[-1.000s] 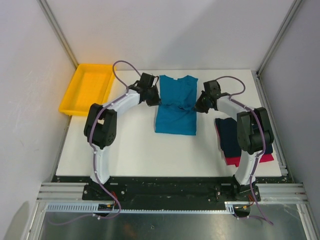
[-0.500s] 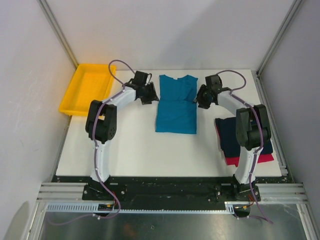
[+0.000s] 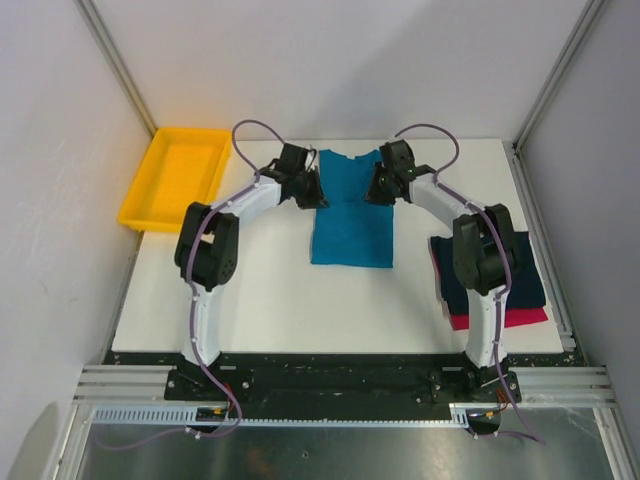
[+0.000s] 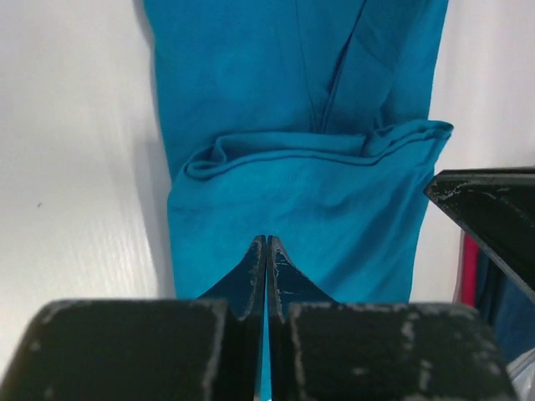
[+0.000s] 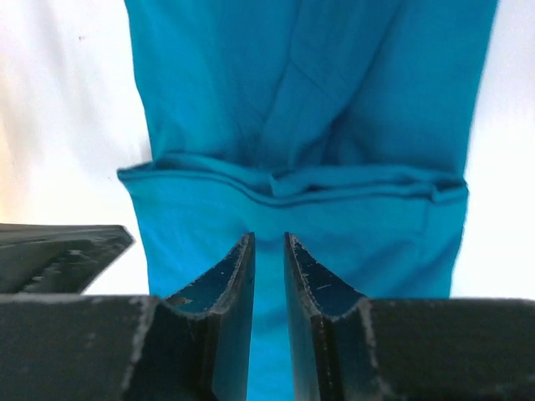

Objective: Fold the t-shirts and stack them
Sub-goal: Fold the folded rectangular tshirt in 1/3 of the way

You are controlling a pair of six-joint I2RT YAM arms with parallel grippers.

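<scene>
The teal-blue t-shirt lies flat mid-table with its sleeves folded in and its collar end at the far side. My left gripper is at the middle of its left edge, and in the left wrist view its tips are shut above the teal cloth. My right gripper is over the shirt's middle, near its right edge. In the right wrist view its jaws stand a narrow gap apart over the cloth. A folded dark navy t-shirt lies on a red-pink t-shirt at the right.
A yellow tray sits at the far left corner of the white table. Grey walls close in the sides and back. The right arm's elbow hangs over the navy and red-pink pile.
The right gripper has moved inward from the shirt's right side. The left one opened and shut again. The right one opened, then narrowed. The sleeves now lie folded in.
</scene>
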